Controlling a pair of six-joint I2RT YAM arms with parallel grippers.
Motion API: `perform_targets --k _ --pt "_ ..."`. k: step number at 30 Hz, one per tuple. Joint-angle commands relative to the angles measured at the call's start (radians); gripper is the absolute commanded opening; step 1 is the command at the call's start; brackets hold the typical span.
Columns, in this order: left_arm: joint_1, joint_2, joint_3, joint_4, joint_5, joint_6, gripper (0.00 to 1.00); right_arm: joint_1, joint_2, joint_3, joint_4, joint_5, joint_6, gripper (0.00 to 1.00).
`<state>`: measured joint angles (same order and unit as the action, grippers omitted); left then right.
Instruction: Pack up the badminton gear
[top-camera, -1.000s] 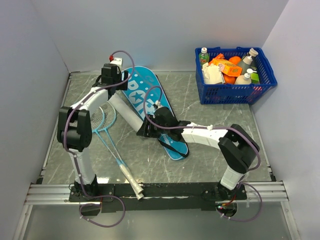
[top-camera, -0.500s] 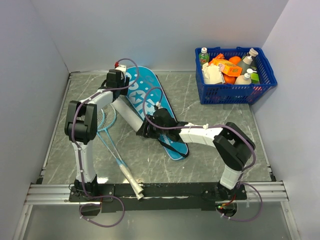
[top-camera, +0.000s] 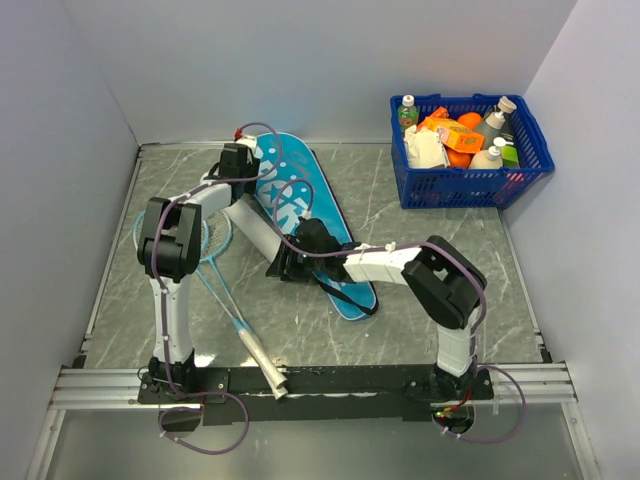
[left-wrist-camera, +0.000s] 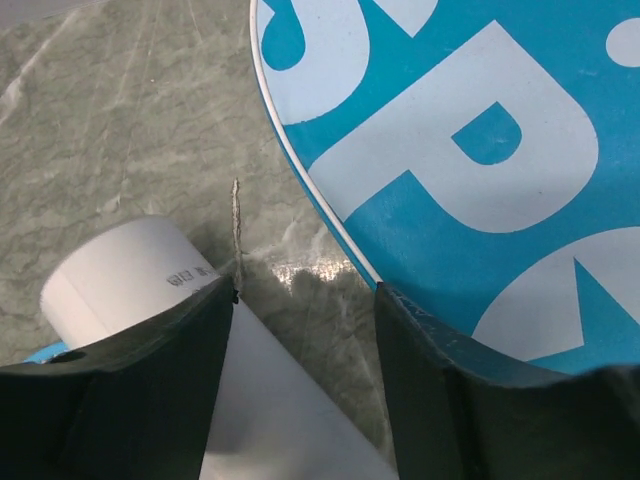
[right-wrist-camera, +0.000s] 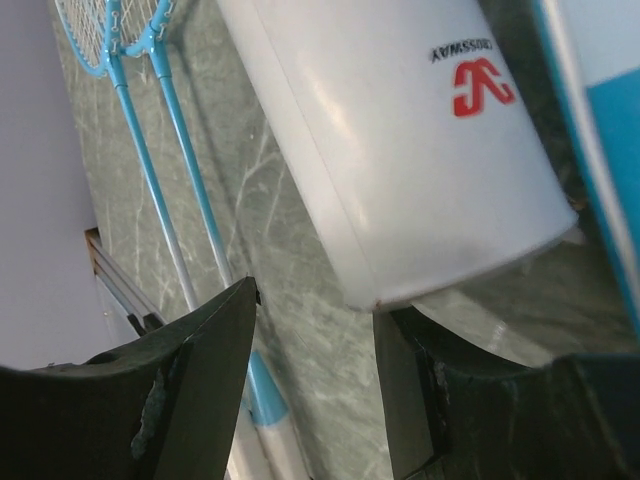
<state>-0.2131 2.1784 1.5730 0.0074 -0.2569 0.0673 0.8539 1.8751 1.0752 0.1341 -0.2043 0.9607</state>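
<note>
Bag (top-camera: 322, 215) flat on desk (top-camera: 420, 270), SPORT side up, slanting from far wall toward right arm. Tube (top-camera: 258, 232), white, lies just beside bag's left edge, probably next item to go in. Rackets (top-camera: 213, 240) side by side left of tube, handles toward near rail, not packed. Left hand (left-wrist-camera: 305, 300) low at tube's far end, jaws apart, nothing between. Right hand (right-wrist-camera: 318, 305) at tube's near end, jaws apart, no grip seen. Likely bracketing tube from both ends. Basket (top-camera: 470, 150) far right, well apart.
</note>
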Motion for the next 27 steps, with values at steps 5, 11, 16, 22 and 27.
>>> perform_targets --k 5,11,16,22,27 --pt "-0.009 -0.025 -0.048 -0.029 -0.053 -0.024 0.49 0.014 0.084 0.106 -0.037 0.075 0.061 0.57" --pt "-0.029 -0.048 -0.116 -0.091 -0.110 -0.055 0.39 -0.075 0.099 0.140 -0.096 0.146 0.047 0.58" --pt "-0.060 -0.063 -0.134 -0.136 -0.130 -0.104 0.32 -0.151 0.110 0.199 -0.129 0.169 0.012 0.58" --pt "-0.083 -0.109 -0.171 -0.196 -0.093 -0.191 0.28 -0.225 0.159 0.340 -0.223 0.190 -0.072 0.59" --pt "-0.155 -0.134 -0.168 -0.263 -0.053 -0.239 0.29 -0.276 0.214 0.454 -0.303 0.197 -0.138 0.59"
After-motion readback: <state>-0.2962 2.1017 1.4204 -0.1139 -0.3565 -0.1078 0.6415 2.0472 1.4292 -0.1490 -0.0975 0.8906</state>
